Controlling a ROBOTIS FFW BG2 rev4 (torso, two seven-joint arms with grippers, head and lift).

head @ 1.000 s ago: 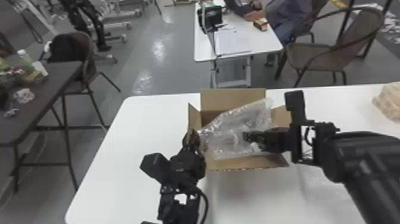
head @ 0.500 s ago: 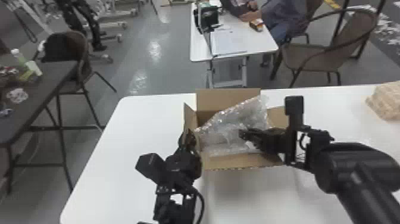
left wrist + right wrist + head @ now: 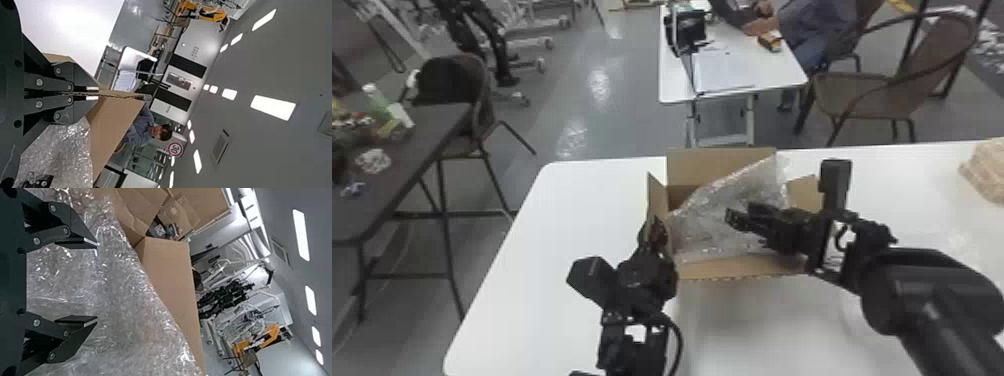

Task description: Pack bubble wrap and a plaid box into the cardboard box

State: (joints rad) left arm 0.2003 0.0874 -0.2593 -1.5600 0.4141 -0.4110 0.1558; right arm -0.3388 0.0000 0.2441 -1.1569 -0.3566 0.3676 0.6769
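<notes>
The right gripper (image 3: 743, 214) is over the cardboard box (image 3: 742, 268), reaching in from the robot's right; its fingers (image 3: 76, 244) stand wide apart, with nothing pinched between them. Bubble wrap (image 3: 712, 220) spreads just beyond those fingers – whether they touch it, I cannot tell. The left gripper (image 3: 657, 235) is at the box's left side, closed tight on the left flap (image 3: 657, 197); in the left wrist view the flap's corrugated edge runs out from between the fingertips.

The bubble wrap sits in the open box as a loose, crumpled, clear sheet, covering much of the opening and rising toward the far right corner, where it leans up in front of the back flap (image 3: 702, 162). That flap stands upright, the right flap (image 3: 804, 192) shows beside the wrap, and the front flap slopes toward the robot.

The box rests on a white table (image 3: 532, 280). Well apart from it, at the table's right end, lies a tan, blocky item (image 3: 987, 172), cut off by the view's edge – too unclear to name. A dark table (image 3: 427, 150) stands off to the left.
</notes>
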